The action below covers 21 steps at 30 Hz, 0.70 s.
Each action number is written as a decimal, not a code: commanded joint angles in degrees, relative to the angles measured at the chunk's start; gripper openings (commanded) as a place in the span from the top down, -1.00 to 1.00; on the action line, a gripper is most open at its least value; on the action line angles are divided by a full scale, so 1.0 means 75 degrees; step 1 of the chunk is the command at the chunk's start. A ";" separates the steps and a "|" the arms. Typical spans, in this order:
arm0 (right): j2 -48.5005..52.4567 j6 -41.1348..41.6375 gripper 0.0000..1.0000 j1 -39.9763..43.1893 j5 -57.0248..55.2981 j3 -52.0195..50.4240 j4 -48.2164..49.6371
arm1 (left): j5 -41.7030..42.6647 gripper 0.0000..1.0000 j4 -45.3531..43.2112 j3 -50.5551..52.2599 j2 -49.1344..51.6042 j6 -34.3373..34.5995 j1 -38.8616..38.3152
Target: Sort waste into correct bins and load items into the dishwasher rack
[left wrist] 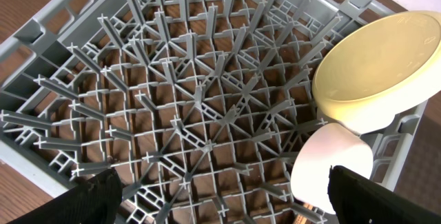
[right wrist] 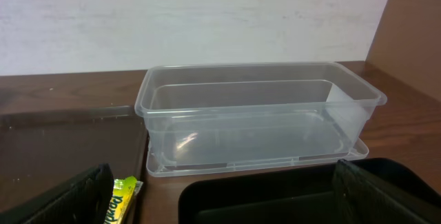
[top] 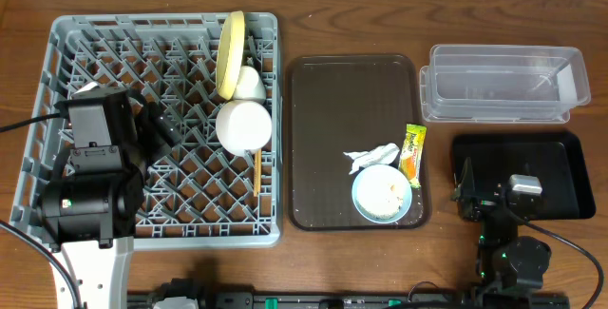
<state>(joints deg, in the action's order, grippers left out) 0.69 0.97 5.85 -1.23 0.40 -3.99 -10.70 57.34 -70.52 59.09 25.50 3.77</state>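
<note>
Right gripper [right wrist: 224, 207]: wide open, empty, over the left end of the black tray [top: 560, 171], just right of the brown tray [top: 323, 109]. Left gripper [left wrist: 231, 207]: wide open too, holding nothing, above the dishwasher rack [top: 57, 109], left of the brown tray.

Probably waste next. Nearest, at the near right corner of the brown tray: the light blue bowl [top: 361, 204], white food scraps [top: 388, 193] inside. At its far rim, seemingly touching: the crumpled napkin [top: 372, 157]. Just beside, along the brown tray's right edge: the snack wrapper [top: 413, 152]. Farther, right of the brown tray's far corner: the clear container [top: 503, 86], empty.

For the wrapper, come down from above with jaws across the narrow width; mind the raised lip of the brown tray just beside. For the napkin, pinch the high folds, away from the bowl, to avoid spilling scraps. Lift above the lip before moving right.

Free room: only a narrow strip of table [top: 438, 147] between the brown tray and the bins. In the rack side nearest the brown tray: yellow plate [top: 231, 52], white cup [top: 250, 84], white bowl [top: 243, 125], chopsticks [top: 256, 171]; free pegs left of these.
</note>
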 commanded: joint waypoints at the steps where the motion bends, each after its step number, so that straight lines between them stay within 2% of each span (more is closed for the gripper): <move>1: -0.0047 -0.0052 -0.99 -0.0082 -0.0017 -0.0012 -0.0003 | -0.0067 -0.93 0.0041 -0.0041 0.0015 -0.0041 0.0047; 9: -0.0047 0.0017 -0.99 -0.0082 0.0475 -0.0012 -0.0015 | -0.0067 -0.93 0.0041 -0.0041 0.0017 -0.0041 0.0047; 14: -0.0047 0.2020 -0.98 -0.0082 0.1291 -0.0012 0.0210 | -0.0067 -0.93 0.0041 -0.0041 0.0015 -0.0041 0.0047; 18: -0.0038 0.2092 -0.99 -0.0082 0.1676 0.0213 0.0032 | -0.0070 -0.93 0.0041 -0.0041 0.0015 -0.0041 0.0047; 21: 0.0079 0.2095 -0.99 -0.0082 0.1912 0.0901 -0.0731 | -0.0067 -0.93 0.0041 -0.0041 0.0017 -0.0041 0.0047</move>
<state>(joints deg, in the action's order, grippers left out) 0.86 13.85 5.85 9.37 2.11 -7.07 -10.70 57.45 -70.52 59.09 25.47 3.77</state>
